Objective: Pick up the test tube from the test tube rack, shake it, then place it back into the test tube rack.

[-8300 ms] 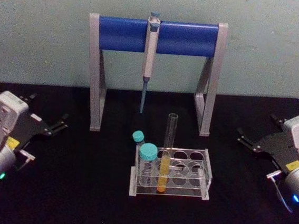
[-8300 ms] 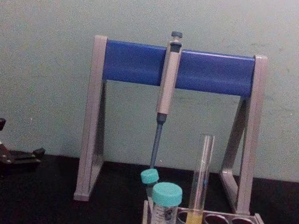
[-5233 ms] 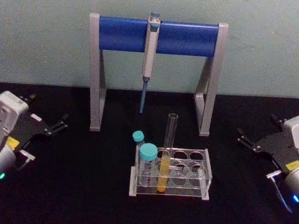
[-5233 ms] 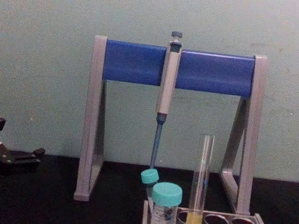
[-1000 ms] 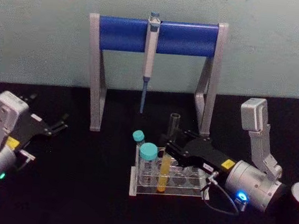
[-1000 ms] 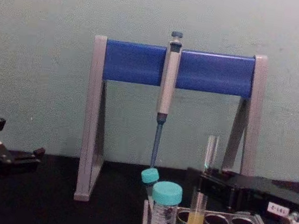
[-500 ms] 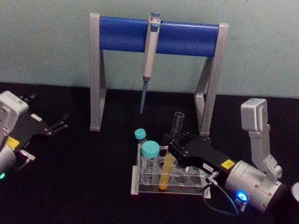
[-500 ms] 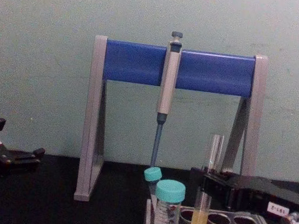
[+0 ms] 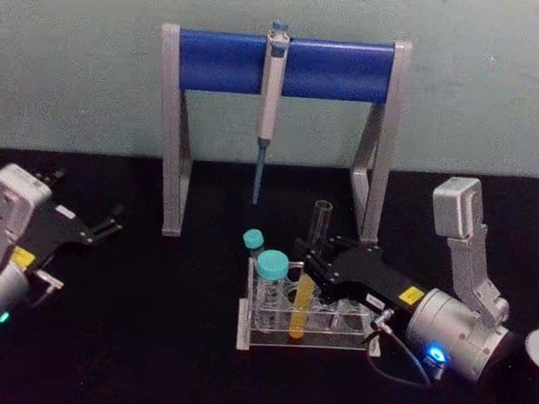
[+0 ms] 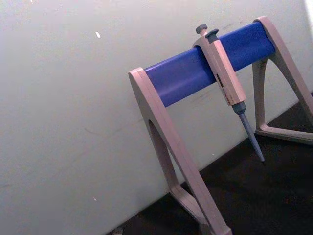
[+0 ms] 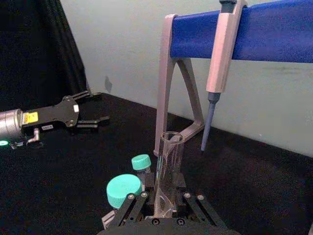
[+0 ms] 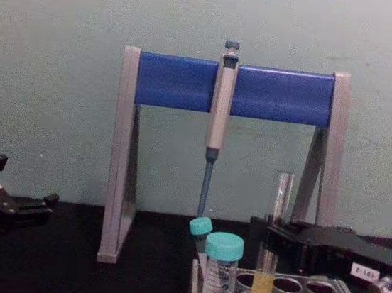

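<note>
One hole of the low clear plastic test tube rack (image 9: 256,339) holds the tall, leaning, yellow-filled glass test tube (image 9: 304,296), pinched by the black right gripper (image 9: 313,262). A skewed pull could drag the rack. Farther off, the left gripper (image 9: 113,223) sits parked, spread.

Tall clear glass test tube (image 9: 301,308), capless, yellow-orange liquid in lower part, tilted with open top leaning right, lower end inside a front-row hole of test tube rack (image 9: 335,335), low clear plastic, round holes on top, right gripper (image 9: 313,262) clamped around tube mid-height
</note>
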Robot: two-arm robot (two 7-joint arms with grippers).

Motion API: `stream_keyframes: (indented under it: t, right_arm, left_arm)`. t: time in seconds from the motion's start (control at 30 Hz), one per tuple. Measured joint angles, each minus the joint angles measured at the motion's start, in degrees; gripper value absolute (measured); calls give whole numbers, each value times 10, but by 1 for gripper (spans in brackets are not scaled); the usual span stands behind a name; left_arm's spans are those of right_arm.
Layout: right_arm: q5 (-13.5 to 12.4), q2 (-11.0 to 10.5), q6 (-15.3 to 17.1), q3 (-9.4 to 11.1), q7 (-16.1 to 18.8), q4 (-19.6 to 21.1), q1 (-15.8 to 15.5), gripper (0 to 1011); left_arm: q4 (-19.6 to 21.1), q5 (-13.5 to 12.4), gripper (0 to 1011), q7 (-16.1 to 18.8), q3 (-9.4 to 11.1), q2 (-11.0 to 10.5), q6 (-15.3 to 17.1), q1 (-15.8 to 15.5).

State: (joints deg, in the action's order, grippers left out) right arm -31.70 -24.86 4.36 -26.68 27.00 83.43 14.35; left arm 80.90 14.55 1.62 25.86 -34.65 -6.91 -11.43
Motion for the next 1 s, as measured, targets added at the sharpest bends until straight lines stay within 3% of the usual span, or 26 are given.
stream_keyframes:
  t: [0.57,1.0]
  right_arm:
    - [39,-7,-9,-14,9,21,-5,238]
    - [61,-12,-15,-7,6,44,-7,238]
  left_arm:
    - [0,0,1001,0,0,0,0,0]
    - [0,0,1001,0,0,0,0,0]
